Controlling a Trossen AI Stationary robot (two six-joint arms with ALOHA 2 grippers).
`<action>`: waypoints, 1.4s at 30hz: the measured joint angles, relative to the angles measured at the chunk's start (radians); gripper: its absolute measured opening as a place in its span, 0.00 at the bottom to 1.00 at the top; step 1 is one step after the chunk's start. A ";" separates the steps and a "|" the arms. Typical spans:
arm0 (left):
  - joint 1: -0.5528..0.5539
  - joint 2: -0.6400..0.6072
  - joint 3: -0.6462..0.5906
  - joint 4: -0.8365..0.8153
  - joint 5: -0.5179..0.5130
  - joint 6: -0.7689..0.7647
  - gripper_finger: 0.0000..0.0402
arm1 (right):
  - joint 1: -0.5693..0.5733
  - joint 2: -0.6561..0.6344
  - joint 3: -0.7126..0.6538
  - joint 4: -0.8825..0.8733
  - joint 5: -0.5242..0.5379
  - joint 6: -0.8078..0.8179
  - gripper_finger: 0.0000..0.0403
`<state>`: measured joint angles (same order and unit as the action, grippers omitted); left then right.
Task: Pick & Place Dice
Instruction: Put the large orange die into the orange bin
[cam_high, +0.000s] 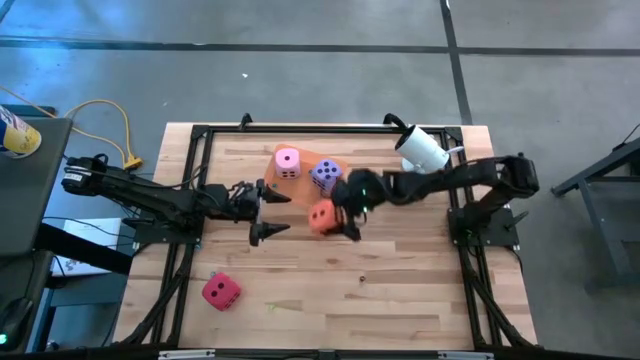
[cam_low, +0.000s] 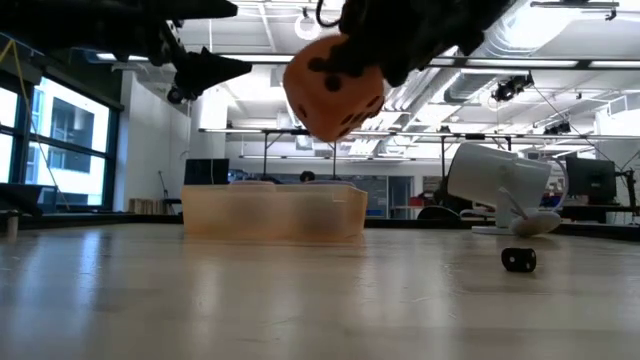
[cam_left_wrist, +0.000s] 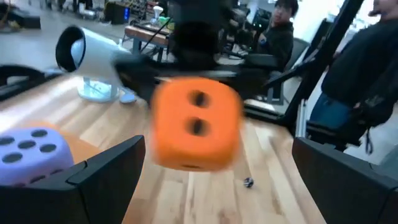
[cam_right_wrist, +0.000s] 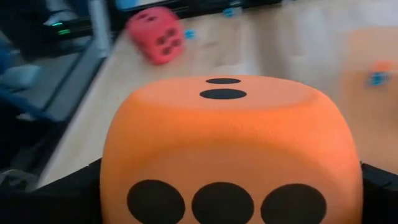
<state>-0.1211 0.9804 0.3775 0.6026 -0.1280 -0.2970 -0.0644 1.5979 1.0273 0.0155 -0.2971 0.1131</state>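
An orange die (cam_high: 322, 216) hangs above the table's middle with my right gripper (cam_high: 335, 212) shut on it; the arm reaches in from the table's right. My left gripper (cam_high: 275, 213) stands open and level just left of that die, which shows ahead of its fingers (cam_left_wrist: 106, 171) without touching them. A pink die (cam_high: 288, 161) and a purple die (cam_high: 325, 175) sit in the translucent orange tray (cam_high: 308, 166) at the far middle. A red die (cam_high: 220, 291) rests on the table near the front left. My right gripper pinches the orange die by two opposite sides (cam_right_wrist: 118, 180), one dark finger (cam_right_wrist: 74, 196) on each. The fingers come from the table's right, slanting down. The die (cam_low: 333, 88) is lifted well clear of the table, slightly tilted.
A white cylindrical device (cam_high: 422, 150) stands on the far right of the table. A small dark object (cam_low: 518, 260) lies on the wood right of the middle. The tray's wall (cam_low: 270, 212) rises low at the far side. People (cam_left_wrist: 280, 31) show beyond the table.
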 joint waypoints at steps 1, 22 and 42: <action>0.000 -0.004 0.000 0.001 0.003 -0.002 0.98 | -0.021 0.000 0.017 -0.025 0.003 -0.015 0.94; -0.088 -0.022 0.021 -0.021 -0.060 0.172 0.98 | -0.199 0.354 0.454 -0.459 0.220 -0.023 0.94; -0.099 -0.022 0.021 -0.071 -0.060 0.114 0.98 | -0.171 0.354 0.453 -0.494 0.333 0.134 0.94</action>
<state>-0.2203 0.9581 0.3988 0.5312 -0.1879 -0.1834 -0.2352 1.9522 1.4807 -0.4785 0.0356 0.2474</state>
